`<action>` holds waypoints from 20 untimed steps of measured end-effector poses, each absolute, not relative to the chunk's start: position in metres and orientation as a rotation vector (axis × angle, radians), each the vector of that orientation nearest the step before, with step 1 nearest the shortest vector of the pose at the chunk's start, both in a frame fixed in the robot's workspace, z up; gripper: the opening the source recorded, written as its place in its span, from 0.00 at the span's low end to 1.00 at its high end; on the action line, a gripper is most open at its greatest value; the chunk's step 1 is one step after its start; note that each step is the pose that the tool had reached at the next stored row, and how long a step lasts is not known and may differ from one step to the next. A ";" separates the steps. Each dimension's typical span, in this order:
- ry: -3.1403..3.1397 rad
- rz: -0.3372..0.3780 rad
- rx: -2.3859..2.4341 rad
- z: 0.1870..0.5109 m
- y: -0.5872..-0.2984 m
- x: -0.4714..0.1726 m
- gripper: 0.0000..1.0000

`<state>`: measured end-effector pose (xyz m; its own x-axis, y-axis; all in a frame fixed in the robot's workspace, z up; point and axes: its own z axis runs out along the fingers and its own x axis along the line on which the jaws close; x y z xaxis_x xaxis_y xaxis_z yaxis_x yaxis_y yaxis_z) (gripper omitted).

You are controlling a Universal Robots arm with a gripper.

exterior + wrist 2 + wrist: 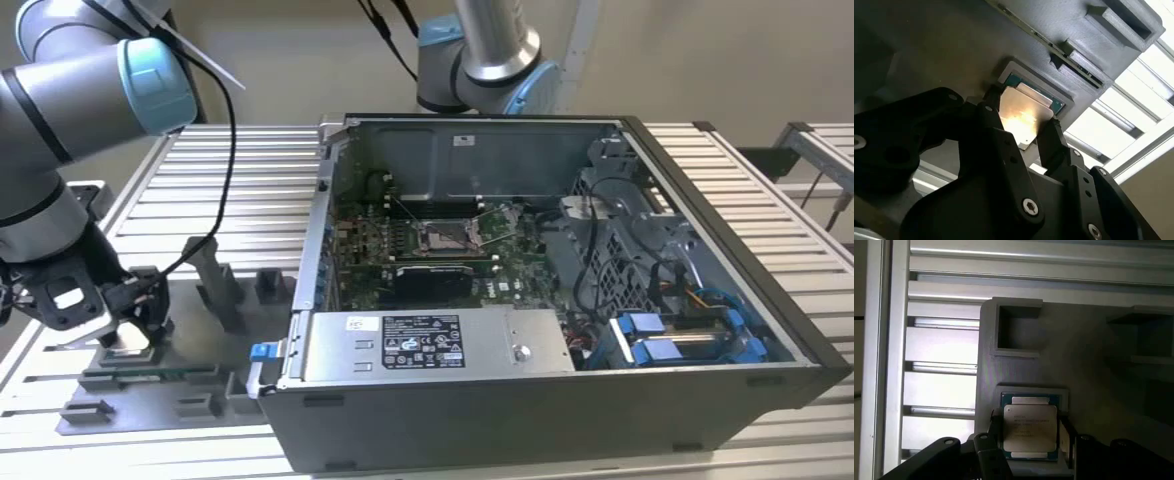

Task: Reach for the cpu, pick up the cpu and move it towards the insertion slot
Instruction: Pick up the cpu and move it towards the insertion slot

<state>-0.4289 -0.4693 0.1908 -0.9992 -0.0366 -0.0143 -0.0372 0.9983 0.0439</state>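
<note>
Exterior view: black two-finger gripper (pixel 130 335) is down low on the grey plastic fixture plate (pixel 200 335), at the exterior view's left. Well apart from it, the insertion slot (pixel 447 237), a square silver-framed socket with a dark centre, sits on the green board inside the open dark-grey computer case (pixel 534 420).

Second wrist view: small flat square cpu (pixel 1026 112), silvery top and green rim, lies in a fixture recess. Black fingers (pixel 1051 135) rest against two opposite edges.

First wrist view: jaws are closed in on the cpu (pixel 1030 426), which sits flat in the recess.

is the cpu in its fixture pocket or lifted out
In: the cpu lies flat in a square recess of the grey fixture, rim framing it in both wrist views.
</note>
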 end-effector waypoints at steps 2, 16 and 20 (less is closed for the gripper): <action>3.127 0.069 -0.058 0.198 -0.469 -0.429 0.00; 3.127 0.069 -0.058 0.230 -0.469 -0.429 0.00; 3.127 0.069 -0.058 0.237 -0.469 -0.429 0.00</action>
<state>-0.4289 -0.4693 0.2367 -0.9992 -0.0366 -0.0142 -0.0372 0.9983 0.0439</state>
